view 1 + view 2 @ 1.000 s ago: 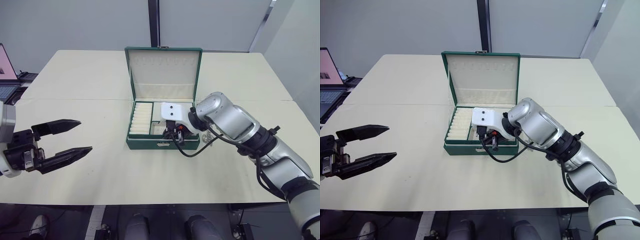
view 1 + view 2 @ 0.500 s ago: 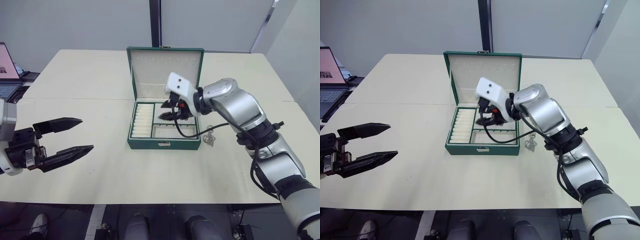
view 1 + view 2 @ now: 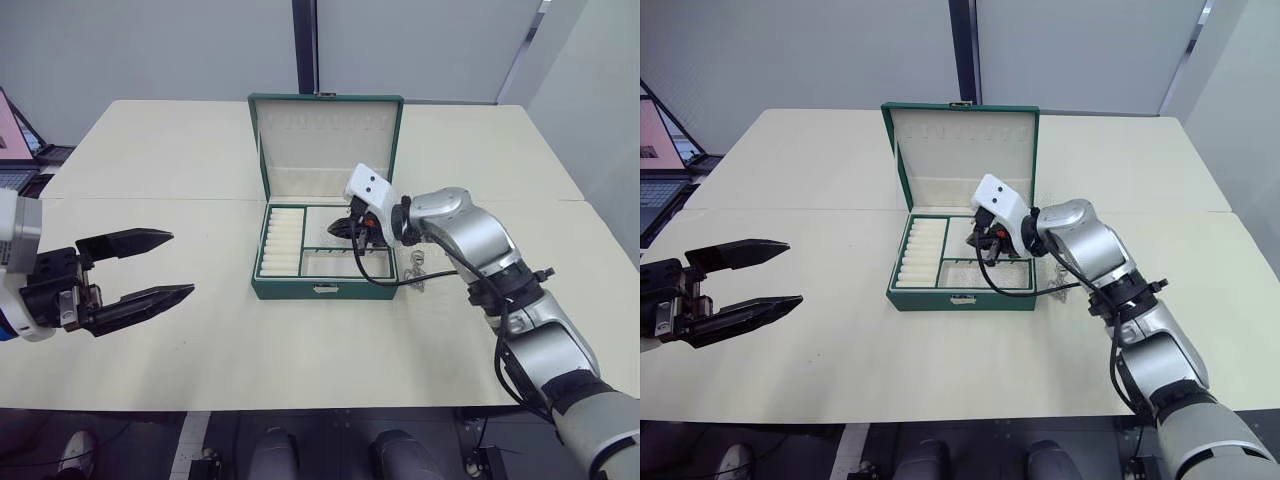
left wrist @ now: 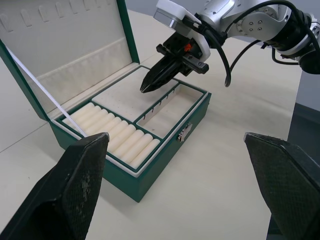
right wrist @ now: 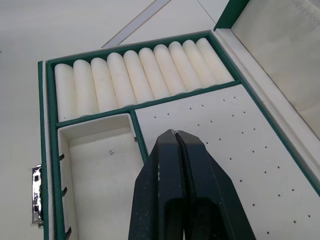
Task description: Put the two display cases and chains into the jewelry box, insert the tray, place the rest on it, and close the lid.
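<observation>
Both fingers pressed together, right pincer (image 5: 176,137) hovers over cream-lined tray (image 5: 250,150).

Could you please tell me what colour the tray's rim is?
Dark green, around cream lining; the tray shows best in the right wrist view.

Dark green leather-look rectangular jewelry box (image 3: 325,288): matt; cream suede-like lining; shiny silver metal clasp (image 3: 325,288). Matt cream bench (image 3: 300,350), smooth.
</observation>
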